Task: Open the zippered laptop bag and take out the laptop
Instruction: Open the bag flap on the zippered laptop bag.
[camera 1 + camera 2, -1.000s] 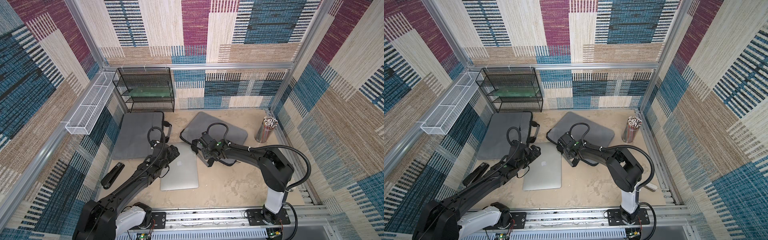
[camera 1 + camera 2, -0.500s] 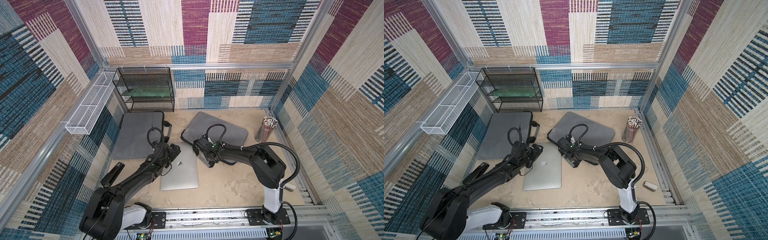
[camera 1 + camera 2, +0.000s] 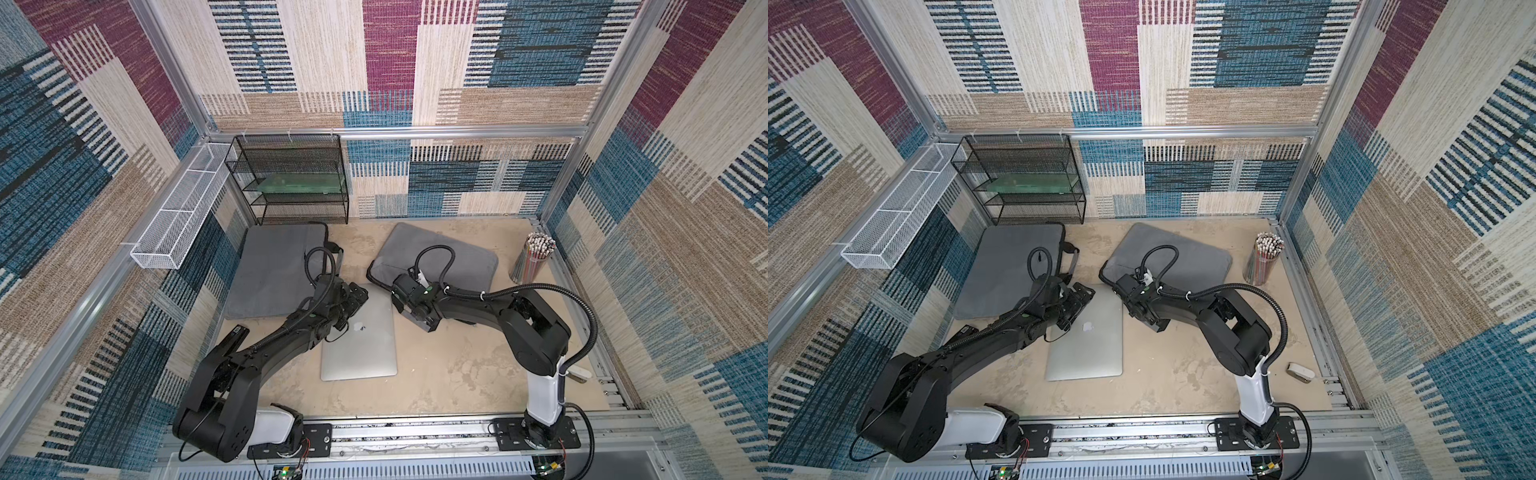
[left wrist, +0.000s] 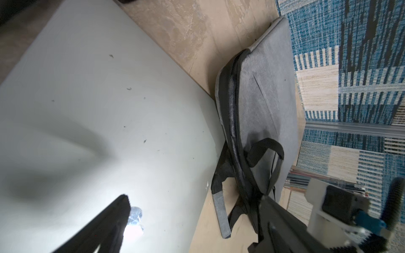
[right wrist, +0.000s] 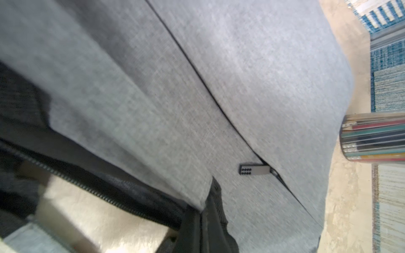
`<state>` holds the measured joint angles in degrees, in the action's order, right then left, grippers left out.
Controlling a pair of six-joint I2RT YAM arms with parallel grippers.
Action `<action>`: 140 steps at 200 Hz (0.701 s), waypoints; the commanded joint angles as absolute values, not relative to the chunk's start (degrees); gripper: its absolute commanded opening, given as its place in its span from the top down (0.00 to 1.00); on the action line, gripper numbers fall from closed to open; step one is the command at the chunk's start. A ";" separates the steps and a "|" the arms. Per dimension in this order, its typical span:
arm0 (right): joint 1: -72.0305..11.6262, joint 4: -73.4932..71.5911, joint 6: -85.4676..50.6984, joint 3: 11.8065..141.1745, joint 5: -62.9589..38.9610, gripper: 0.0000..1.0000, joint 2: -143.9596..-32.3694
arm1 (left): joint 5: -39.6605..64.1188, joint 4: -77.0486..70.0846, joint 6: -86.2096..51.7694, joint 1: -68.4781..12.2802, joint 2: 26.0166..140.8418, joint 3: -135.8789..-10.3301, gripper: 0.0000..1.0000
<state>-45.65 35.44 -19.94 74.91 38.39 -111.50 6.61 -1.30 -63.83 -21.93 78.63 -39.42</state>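
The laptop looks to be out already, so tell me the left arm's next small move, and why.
Probably move the left gripper right, toward the open edge of the laptop bag. It hangs open at the far corner of the laptop, gripping nothing, and the laptop lies flat on the table outside the laptop bag, whose unzipped edge the right gripper seems to pinch.

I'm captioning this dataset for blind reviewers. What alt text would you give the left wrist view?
A closed silver laptop lies flat on the tan table, filling most of the frame under the open left gripper. Beside it lies a grey laptop bag with black handles.
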 commanded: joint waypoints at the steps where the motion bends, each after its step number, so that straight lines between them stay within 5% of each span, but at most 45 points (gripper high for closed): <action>1: -45.11 33.76 -21.22 75.34 40.57 1.00 -109.61 | 10.16 -0.86 -60.57 -21.97 79.90 -40.70 0.06; 85: -40.73 28.22 -19.07 72.46 25.53 1.00 -97.79 | 18.34 -11.69 -60.21 -25.91 90.39 -48.59 0.12; 140: -37.25 24.43 -19.07 68.57 16.64 1.00 -92.86 | 20.48 -31.57 -65.89 -30.62 102.61 -53.85 0.01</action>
